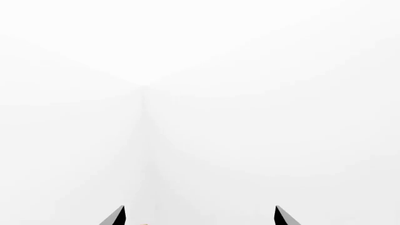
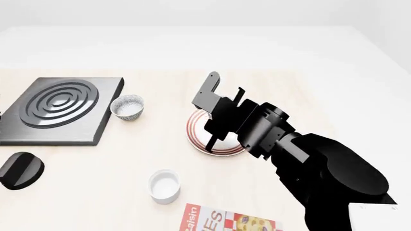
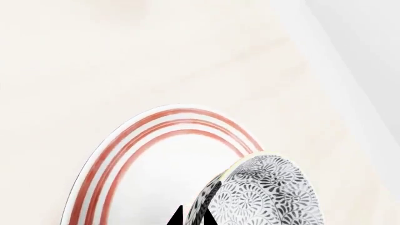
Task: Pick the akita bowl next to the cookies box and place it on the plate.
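The step in hand looks like the placing: the right pincer (image 3: 192,216) is clamped on the rim of the akita bowl (image 3: 265,194), its two dark tips close together over the wall, and the bowl hangs tilted on its edge above the plate (image 3: 128,150). In the right wrist view the patterned outside faces the camera and the bowl sits just beyond the tips, over the plate's right side, covering part of the red rings and reaching past the plate's edge. Whether its lower edge touches the plate cannot be told.

In the head view the cookies box (image 2: 231,221) lies nearest, at the bench's (image 2: 83,192) front edge, with a plain white cup (image 2: 164,186) just beyond it. Farther on, the right arm hides most of the plate, and the bowl itself is not visible there. The second bowl (image 2: 128,107) stands upright beside the black stove plate (image 2: 61,108), well apart from the plate.

The next move likely calls for levelling the bowl, lowering it onto the plate's middle, then parting the tips.

The left pincer (image 1: 198,218) shows only two tips, spread apart, holding nothing, against blank white.
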Available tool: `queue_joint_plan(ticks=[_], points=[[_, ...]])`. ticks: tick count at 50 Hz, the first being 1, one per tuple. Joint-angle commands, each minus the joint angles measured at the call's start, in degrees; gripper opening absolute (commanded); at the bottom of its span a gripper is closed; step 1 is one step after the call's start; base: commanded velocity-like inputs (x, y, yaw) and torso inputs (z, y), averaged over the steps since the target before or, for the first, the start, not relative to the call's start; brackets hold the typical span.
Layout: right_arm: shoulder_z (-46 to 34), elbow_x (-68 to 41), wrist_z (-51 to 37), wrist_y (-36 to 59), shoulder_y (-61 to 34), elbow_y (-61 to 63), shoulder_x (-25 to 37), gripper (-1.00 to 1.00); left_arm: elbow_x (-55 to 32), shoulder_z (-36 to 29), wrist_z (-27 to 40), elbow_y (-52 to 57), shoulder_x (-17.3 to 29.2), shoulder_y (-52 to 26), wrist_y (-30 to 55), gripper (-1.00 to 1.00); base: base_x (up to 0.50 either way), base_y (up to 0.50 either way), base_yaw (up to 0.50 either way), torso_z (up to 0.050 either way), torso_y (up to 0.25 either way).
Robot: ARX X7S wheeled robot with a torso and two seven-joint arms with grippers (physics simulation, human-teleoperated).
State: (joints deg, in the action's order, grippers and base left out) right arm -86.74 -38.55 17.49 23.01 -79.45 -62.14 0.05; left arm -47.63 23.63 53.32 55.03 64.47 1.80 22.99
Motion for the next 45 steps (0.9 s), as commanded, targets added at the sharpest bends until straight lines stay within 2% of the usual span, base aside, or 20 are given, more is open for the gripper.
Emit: queue_joint_plan(ticks=[1,11,18,45], points=[[0.1,0.2,-0.2,-0.7,-0.5,0.6,0.0,-1.00,-0.2,1.1,-0.1,0.2,-0.4,0.4,-0.4,1.00,0.00,0.00,0.00,0.000,0.000],[0.2,-0.6,-0.9,-1.3,-0.5,0.5,0.0,-1.00,0.8,0.4,-0.6,0.2,0.0,0.5,-0.6,1.00,0.00,0.00,0.00,0.000,0.000],[0.2,-0.9,-1.7,-2.3,-0.6,0.1,0.0,-1.00,0.7,0.9,-0.9,0.4,-0.3,0.9,-0.9,1.00,0.00,0.00,0.00,0.000,-0.211],[0.1,-0.9,-2.5,-2.7,0.3,-0.4,0.0,-1.00,0.5,0.9,-0.9,0.3,-0.4,0.9,-1.6,1.00,0.00,0.00,0.00,0.000,-0.001]])
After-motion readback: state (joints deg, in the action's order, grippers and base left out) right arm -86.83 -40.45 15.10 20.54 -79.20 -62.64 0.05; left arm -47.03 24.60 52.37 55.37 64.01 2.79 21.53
